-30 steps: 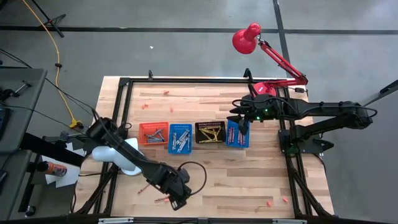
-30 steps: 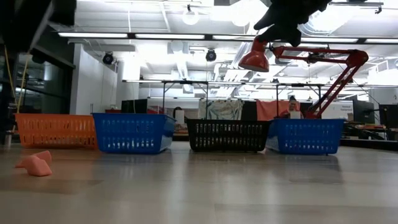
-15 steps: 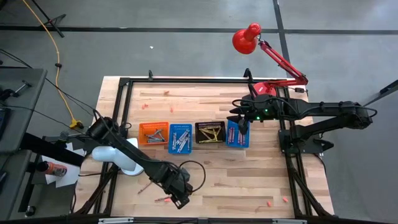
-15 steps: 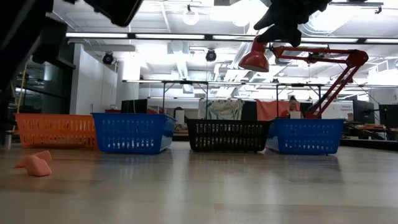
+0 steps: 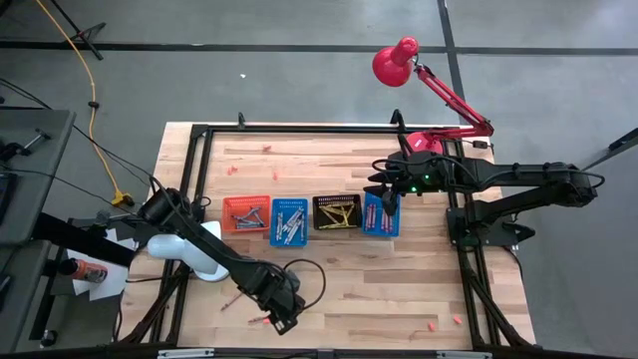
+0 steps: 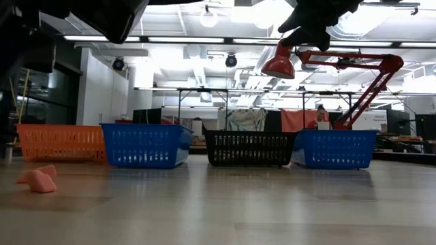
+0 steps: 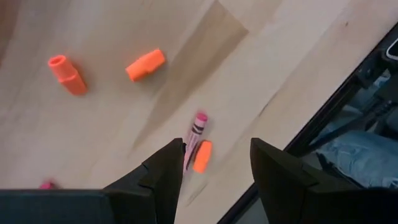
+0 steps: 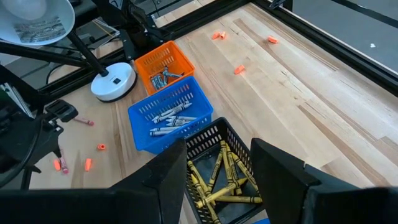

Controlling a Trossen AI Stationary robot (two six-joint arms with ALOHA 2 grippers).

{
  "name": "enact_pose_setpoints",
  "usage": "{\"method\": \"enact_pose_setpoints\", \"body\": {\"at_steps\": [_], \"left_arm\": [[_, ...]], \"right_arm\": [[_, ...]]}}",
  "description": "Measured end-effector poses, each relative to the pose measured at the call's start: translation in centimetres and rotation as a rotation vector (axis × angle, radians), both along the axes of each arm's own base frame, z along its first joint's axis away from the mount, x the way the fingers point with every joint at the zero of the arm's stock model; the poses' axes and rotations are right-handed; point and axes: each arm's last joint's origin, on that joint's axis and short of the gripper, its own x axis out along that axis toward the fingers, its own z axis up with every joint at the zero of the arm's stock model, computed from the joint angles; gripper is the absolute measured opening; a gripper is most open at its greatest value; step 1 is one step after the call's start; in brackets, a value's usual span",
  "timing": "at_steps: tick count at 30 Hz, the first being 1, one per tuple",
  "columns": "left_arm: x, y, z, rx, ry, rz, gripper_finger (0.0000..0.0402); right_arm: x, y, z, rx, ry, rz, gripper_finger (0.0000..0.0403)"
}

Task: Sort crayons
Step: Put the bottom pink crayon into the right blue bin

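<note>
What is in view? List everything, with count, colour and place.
baskets: four; orange, blue, black, blue; a row across the middle of the table
yellow crayons: many; in the black basket
grey crayons: many; in the blue basket beside it
pink crayons: two; loose near the table's front edge
orange pieces: three; around the pink crayons
lamp: one, red; far right corner
table: one, light wood
left gripper: open, above a pink crayon
right gripper: open, over the right-hand blue basket
</note>
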Motion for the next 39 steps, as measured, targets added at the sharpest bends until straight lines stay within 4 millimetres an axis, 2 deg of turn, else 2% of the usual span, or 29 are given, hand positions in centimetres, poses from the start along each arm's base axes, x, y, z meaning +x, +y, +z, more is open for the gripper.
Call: {"method": "enact_pose_setpoints", "body": {"at_steps": [7, 14, 18, 25, 31, 39], "left_arm": [[0.1, -0.4, -0.1, -0.018, -0.008, -0.016, 0.0172], [0.3, -1.3, -3.1, -0.017, 0.076, -0.015, 0.0172], [0.2, -1.6, -3.9, 0.013, 0.084, -0.011, 0.0172], [0.2, -1.2, -4.1, 0.103, 0.056, 0.001, 0.0172], [0.1, -1.6, -4.9, 0.103, 0.083, -0.031, 0.0172], [-0.3, -1.6, -5.1, 0.128, 0.103, -0.041, 0.0172]], "right_arm": [[0.0, 0.0, 0.0, 0.007, -0.001, -0.004, 0.0172], [0.0, -0.1, 0.0, 0.002, -0.001, -0.024, 0.0172], [-0.1, -0.1, -0.1, 0.003, 0.007, -0.046, 0.0172], [-0.1, -0.2, -0.2, -0.004, 0.015, -0.060, 0.0172], [-0.1, -0.2, -0.2, -0.001, 0.020, -0.061, 0.0172], [-0.1, -0.2, -0.2, -0.001, 0.020, -0.061, 0.0172]]}}
